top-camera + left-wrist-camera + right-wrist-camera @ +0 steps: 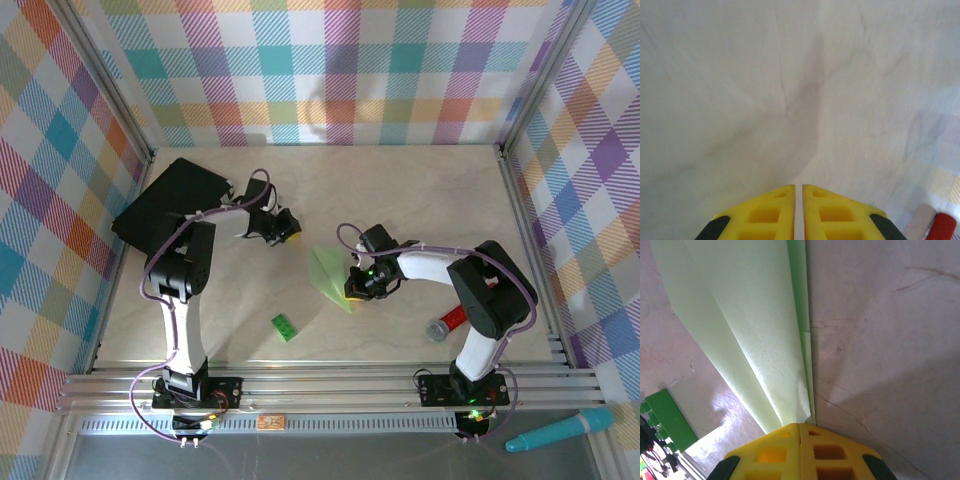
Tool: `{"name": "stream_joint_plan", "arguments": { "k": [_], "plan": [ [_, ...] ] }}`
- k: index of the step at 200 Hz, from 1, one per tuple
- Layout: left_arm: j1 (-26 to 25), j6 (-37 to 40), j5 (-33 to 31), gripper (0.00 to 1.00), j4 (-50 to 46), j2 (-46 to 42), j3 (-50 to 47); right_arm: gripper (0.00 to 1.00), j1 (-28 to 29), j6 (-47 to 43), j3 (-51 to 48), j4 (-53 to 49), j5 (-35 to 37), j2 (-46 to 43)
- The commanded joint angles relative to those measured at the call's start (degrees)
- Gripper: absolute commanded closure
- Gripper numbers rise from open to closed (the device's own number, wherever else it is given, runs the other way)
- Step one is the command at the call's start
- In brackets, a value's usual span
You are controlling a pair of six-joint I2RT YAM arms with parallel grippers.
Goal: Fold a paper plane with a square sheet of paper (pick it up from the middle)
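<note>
Right wrist view has the right gripper [800, 425] clenched, its two yellow fingers [782, 437] pressed together on the narrow end of the paper plane [750, 340]. The pale-green folded sheet fans out from the fingertips over the marbled table [880, 340], and one long crease runs straight away from the seam between them. A small bright-green brick [670, 417] lies on the table to the left of the fingers, apart from the paper. From above, the plane sits near the middle of the table as a slim pointed shape. The right gripper is at its right edge, and the brick lies below and left of it, nearer the arm bases. The left gripper [798, 186] is all but closed, with a thin slit between its yellow fingers and nothing in it. It is over bare table, left of the plane and apart from it. A black board [170, 205] lies in the far left corner beside the left arm
</note>
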Motion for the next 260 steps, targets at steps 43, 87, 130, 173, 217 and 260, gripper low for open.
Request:
{"name": "stream_joint_plan", "arguments": {
  "k": [43, 87, 130, 173, 217, 260],
  "plan": [
    [-0.25, -5.06, -0.56, 0.67, 0.88, -17.66, -10.00, 0.71, -0.38, 2.46, 0.44, 1.21, -1.12, -6.49],
    [-1.57, -9.48, -2.65, 0.47, 1.95, -33.09, -23.66, 0.49, -4.23, 2.97, -2.14, 7.36, -1.85, -12.28],
    [-3.62, -11.99, -4.72, 0.36, 3.03, -42.13, -33.04, 0.48, -8.22, 0.31, -0.72, 10.50, -9.46, -7.65],
    [-4.86, -15.31, -4.02, 0.23, 6.70, -45.15, -38.56, 0.52, -8.57, -3.06, 3.64, 10.19, -13.03, -0.86],
    [-5.24, -16.35, -5.87, 0.16, 7.79, -46.47, -41.86, 0.62, -8.65, -6.10, 5.57, 9.70, -15.93, 3.01],
    [-5.33, -16.89, -4.97, 0.15, 8.95, -45.12, -42.47, 0.72, -8.59, -8.25, 7.34, 9.85, -16.79, 5.97]
  ]
}}
